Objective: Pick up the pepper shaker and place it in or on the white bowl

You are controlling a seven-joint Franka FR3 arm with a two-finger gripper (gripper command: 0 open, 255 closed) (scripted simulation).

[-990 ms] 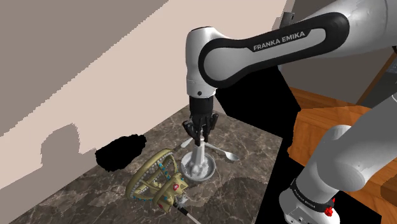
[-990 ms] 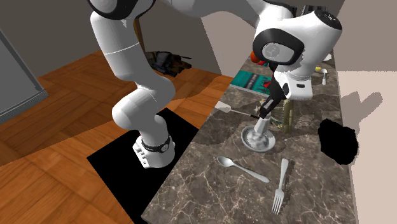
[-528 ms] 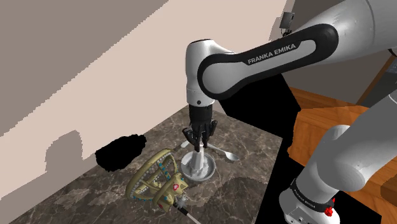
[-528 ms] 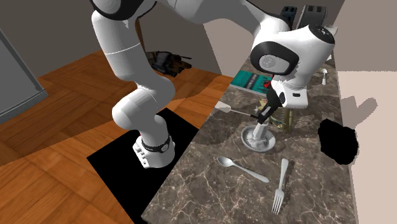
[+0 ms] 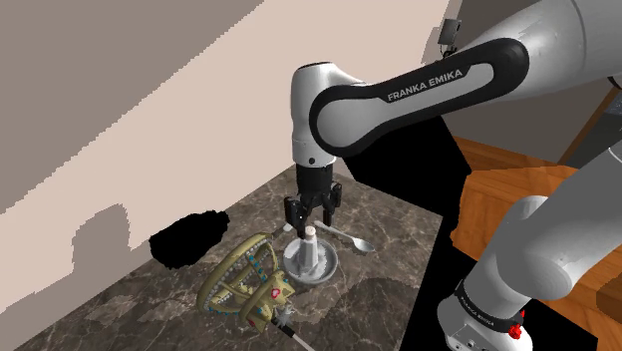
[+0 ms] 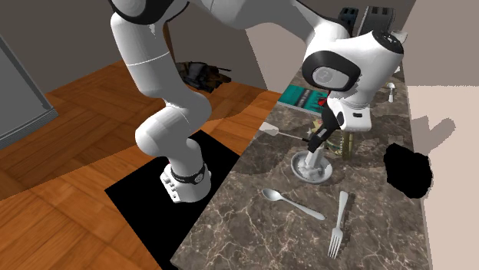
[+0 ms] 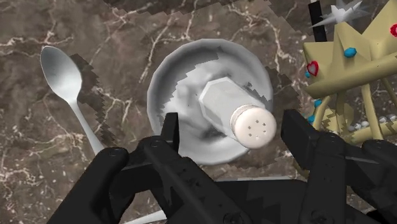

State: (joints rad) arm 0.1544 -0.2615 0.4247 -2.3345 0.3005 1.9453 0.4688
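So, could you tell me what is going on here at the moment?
The Franka arm's gripper hangs open just above the white pepper shaker, its fingers either side of the cap without touching it. The shaker stands in the white bowl on the dark marbled counter, so the placing looks done. A spoon lies beside the bowl.

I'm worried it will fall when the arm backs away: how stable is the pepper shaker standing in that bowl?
The pepper shaker is tall and narrow and stands on the curved inside of the bowl, so a light sideways knock would probably tip it. Its faceted body may keep it from rolling far. The tool is open around it, not touching.
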